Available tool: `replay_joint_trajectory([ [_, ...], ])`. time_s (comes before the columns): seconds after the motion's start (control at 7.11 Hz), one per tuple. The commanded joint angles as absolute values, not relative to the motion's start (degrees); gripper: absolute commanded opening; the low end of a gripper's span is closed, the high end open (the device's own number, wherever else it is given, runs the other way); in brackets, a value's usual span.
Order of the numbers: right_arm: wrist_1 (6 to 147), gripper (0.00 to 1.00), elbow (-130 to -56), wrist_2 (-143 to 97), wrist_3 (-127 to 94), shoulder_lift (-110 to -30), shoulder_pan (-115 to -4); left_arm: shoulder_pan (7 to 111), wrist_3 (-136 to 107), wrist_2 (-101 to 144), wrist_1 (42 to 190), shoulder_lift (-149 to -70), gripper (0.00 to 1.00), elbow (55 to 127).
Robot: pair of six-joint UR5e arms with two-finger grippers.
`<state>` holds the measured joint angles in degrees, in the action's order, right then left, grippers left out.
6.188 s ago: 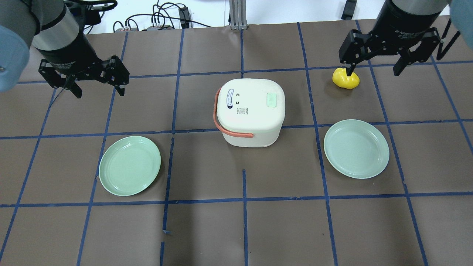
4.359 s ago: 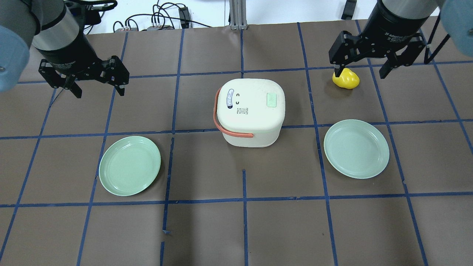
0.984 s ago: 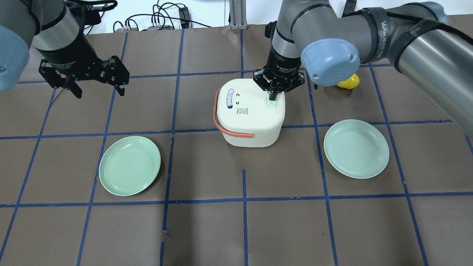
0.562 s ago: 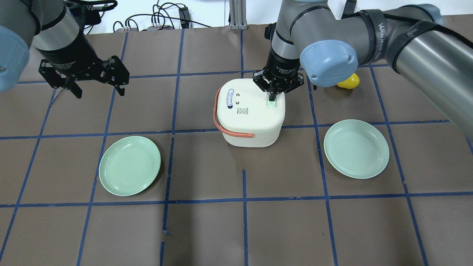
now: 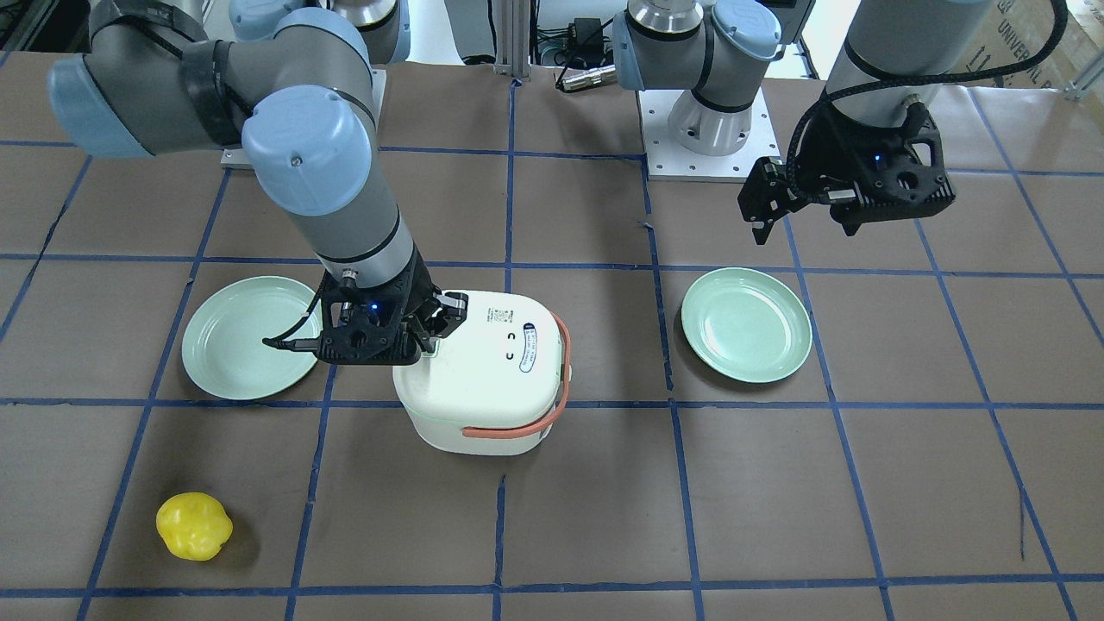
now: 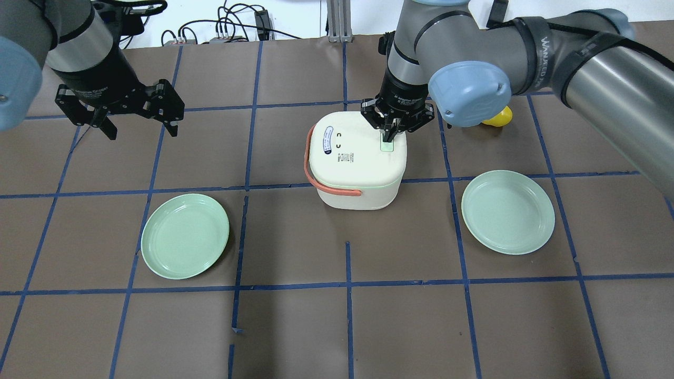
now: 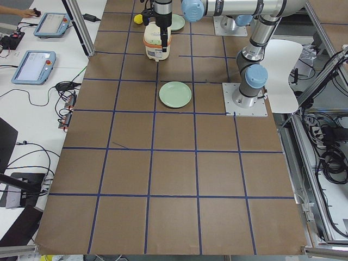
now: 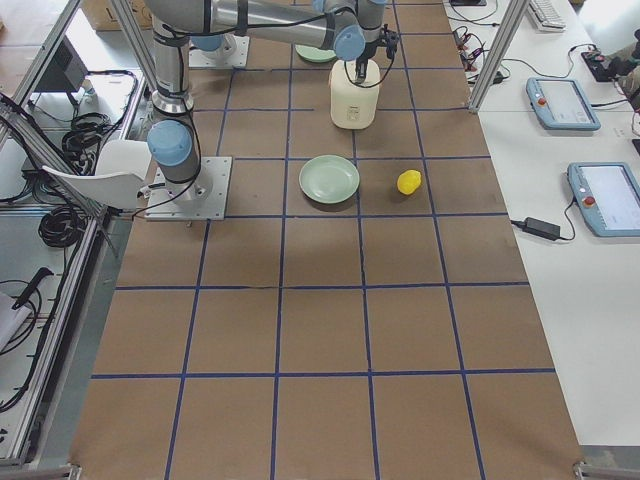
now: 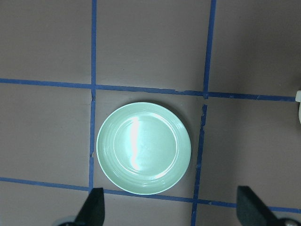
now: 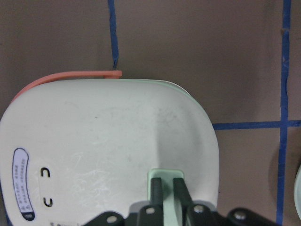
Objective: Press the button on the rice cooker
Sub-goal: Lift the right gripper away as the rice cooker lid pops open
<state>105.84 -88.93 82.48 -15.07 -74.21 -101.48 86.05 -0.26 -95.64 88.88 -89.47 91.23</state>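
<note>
A white rice cooker (image 6: 347, 163) with an orange handle stands at the table's centre. It has a pale green button (image 6: 387, 147) on its lid, near the right edge. My right gripper (image 6: 388, 138) is shut and points down. In the right wrist view its fingertips (image 10: 164, 188) rest side by side on the button (image 10: 165, 175). My left gripper (image 6: 139, 126) is open and empty. It hangs over the table's far left, well away from the cooker.
One green plate (image 6: 185, 236) lies front left of the cooker and another (image 6: 507, 211) lies to its right. A yellow toy fruit (image 6: 500, 117) sits far right, partly hidden behind my right arm's elbow. Cables lie beyond the table's far edge.
My right arm swung from beside the yellow fruit over to the cooker, and its gripper shut. In the last second it has stayed on the button. The left arm has not moved.
</note>
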Motion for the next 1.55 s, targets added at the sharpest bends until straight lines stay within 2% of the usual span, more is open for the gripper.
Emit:
replay_joint_trajectory([
  [0.0,98.4,0.46,-84.1,82.7,-18.9,-77.7,-101.5,86.0,-0.3,-95.6,88.9,-89.5,1.0,91.2],
  [0.14,93.3,0.54,-79.7,82.9,-19.2,-78.1,-101.5,86.0,-0.3,-95.6,88.9,-89.5,1.0,91.2],
  [0.28,91.5,0.67,-76.4,83.8,-18.2,-78.0,-100.4,86.0,-0.3,-95.6,88.9,-89.5,1.0,91.2],
  [0.42,91.5,0.77,-75.5,86.7,-16.6,-78.2,-99.5,86.0,-0.3,-95.6,88.9,-89.5,1.0,91.2],
  [0.7,91.4,0.85,-76.6,90.9,-10.1,-81.5,-98.0,86.0,-0.3,-95.7,88.9,-89.5,1.0,91.2],
  [1.12,92.3,0.86,-80.6,91.8,-2.6,-82.5,-94.4,86.0,-0.3,-95.7,88.9,-89.5,1.0,91.2],
  [1.27,91.8,0.89,-80.7,91.8,0.7,-83.2,-93.5,86.0,-0.3,-95.6,88.9,-89.5,1.0,91.2],
  [1.41,91.4,1.0,-81.1,91.5,1.3,-83.3,-92.0,86.0,-0.3,-95.7,88.9,-89.5,1.0,91.2],
])
